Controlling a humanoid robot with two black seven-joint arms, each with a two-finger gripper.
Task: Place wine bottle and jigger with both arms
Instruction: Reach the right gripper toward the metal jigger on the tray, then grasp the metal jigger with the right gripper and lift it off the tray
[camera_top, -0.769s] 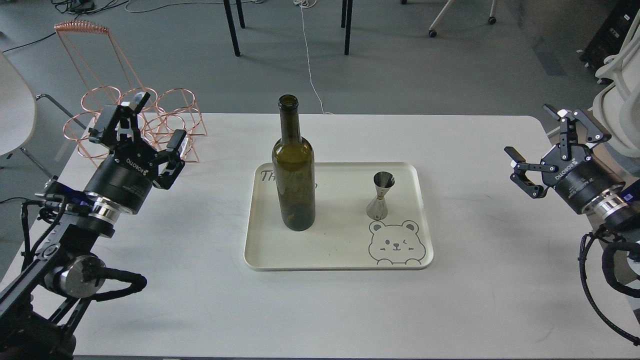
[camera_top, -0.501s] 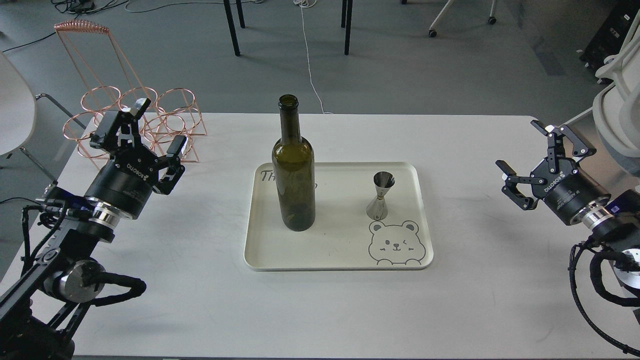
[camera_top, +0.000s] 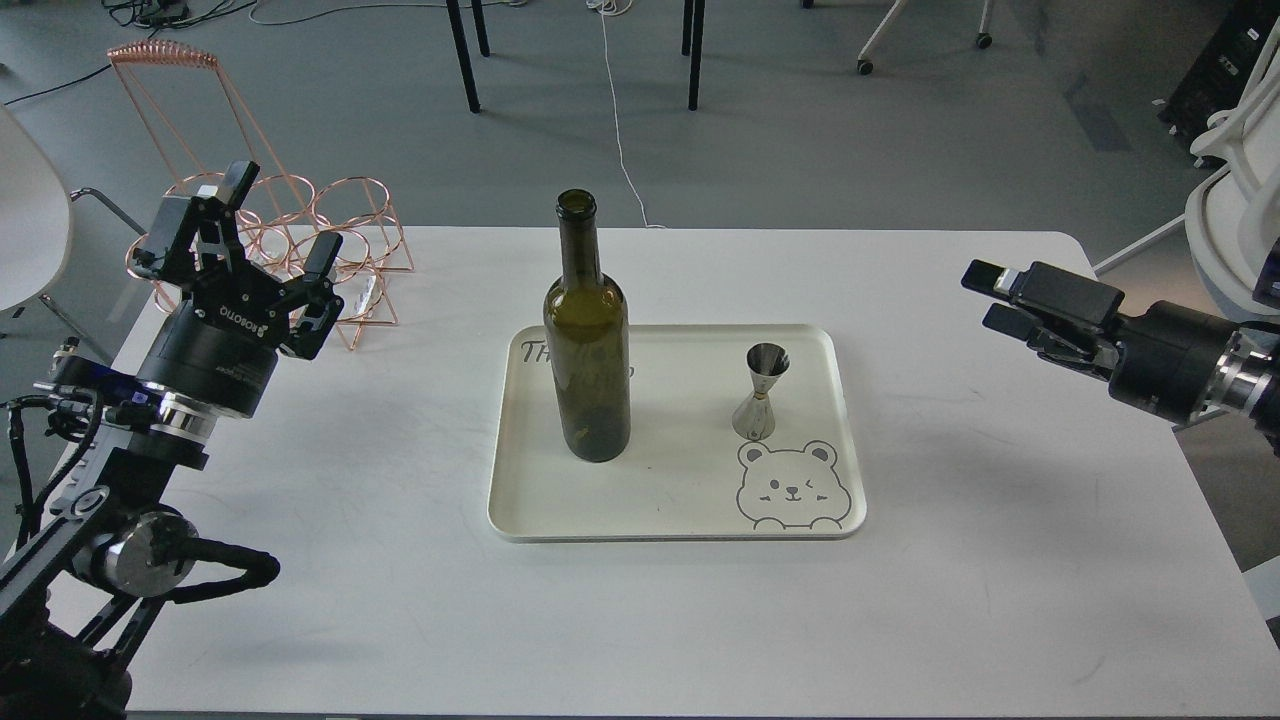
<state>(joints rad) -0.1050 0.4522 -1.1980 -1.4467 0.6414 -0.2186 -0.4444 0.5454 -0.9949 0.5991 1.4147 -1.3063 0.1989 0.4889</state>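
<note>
The wine bottle, dark olive-green and uncorked, stands upright on the left half of a cream tray. The steel jigger stands upright on the tray's right half, just above a printed bear. My left gripper is open and empty over the table's far left, well left of the bottle and in front of a copper rack. My right gripper is turned on its side, open and empty, above the table's right part, well right of the jigger.
A copper wire bottle rack stands at the table's back left corner, right behind my left gripper. The white table lies bare around the tray. Chair and table legs stand on the floor beyond the far edge.
</note>
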